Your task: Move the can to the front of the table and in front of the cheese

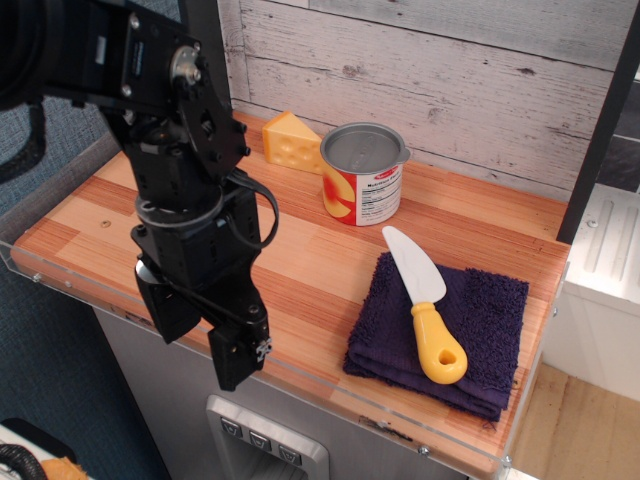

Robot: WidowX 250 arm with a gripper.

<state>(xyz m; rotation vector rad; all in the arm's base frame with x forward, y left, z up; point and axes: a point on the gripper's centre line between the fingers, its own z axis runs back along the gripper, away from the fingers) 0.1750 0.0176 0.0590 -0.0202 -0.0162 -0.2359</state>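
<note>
The can stands upright near the back of the table, with a grey lid and a red-yellow-white label. The cheese, a yellow-orange wedge with holes, sits just left of the can against the back wall, close to it. My gripper hangs over the table's front edge, well in front and left of both. Its two black fingers point down with a gap between them and hold nothing.
A folded dark purple towel lies at the front right, with a toy knife with a white blade and yellow handle on it. A whitewashed plank wall backs the table. A clear acrylic rim edges the front.
</note>
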